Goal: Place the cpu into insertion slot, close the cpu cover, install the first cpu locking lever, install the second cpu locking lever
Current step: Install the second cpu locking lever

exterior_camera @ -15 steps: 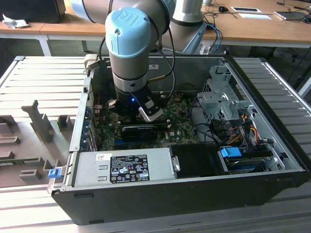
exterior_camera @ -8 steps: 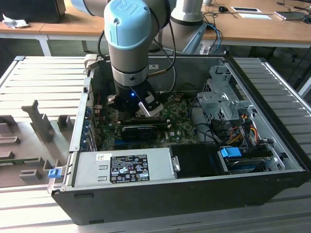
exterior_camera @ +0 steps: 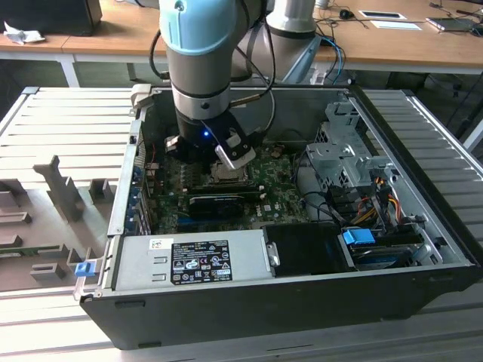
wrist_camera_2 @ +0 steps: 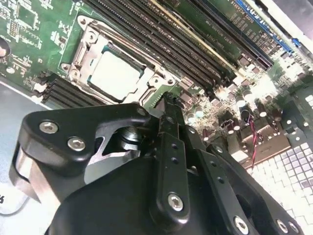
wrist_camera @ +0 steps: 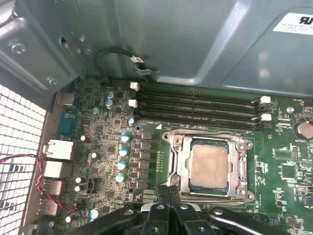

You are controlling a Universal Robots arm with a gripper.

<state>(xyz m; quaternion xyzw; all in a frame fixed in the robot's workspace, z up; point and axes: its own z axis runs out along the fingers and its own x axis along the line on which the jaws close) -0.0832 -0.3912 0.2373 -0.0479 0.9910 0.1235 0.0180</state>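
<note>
Second wrist view has the gripper (wrist_camera_2: 168,105) with its black fingers drawn together to a single narrow tip, nothing clamped between them, the tip sitting just off one edge of the insertion slot (wrist_camera_2: 78,66). First wrist view shows the same closed fingers (wrist_camera: 168,193) rising to the near rim of the socket, close to the metal frame; whether they touch it cannot be told.

Inside the slot lies the cpu (wrist_camera: 209,165), its pale metal face up, flat and square within the socket. The cpu cover (wrist_camera: 240,164) is down around it, its silvery frame bordering the chip on all 4 sides through the central window.

Just beyond the socket run long black memory slots (wrist_camera: 195,105), parallel to that edge and near it. On the socket's other side, small capacitors (wrist_camera: 122,152) and dark square components crowd the green motherboard (wrist_camera: 288,161).

Exterior view places the arm (exterior_camera: 198,68) reaching down into the open computer case (exterior_camera: 423,136), the grey power supply (exterior_camera: 189,260) along the near wall.
</note>
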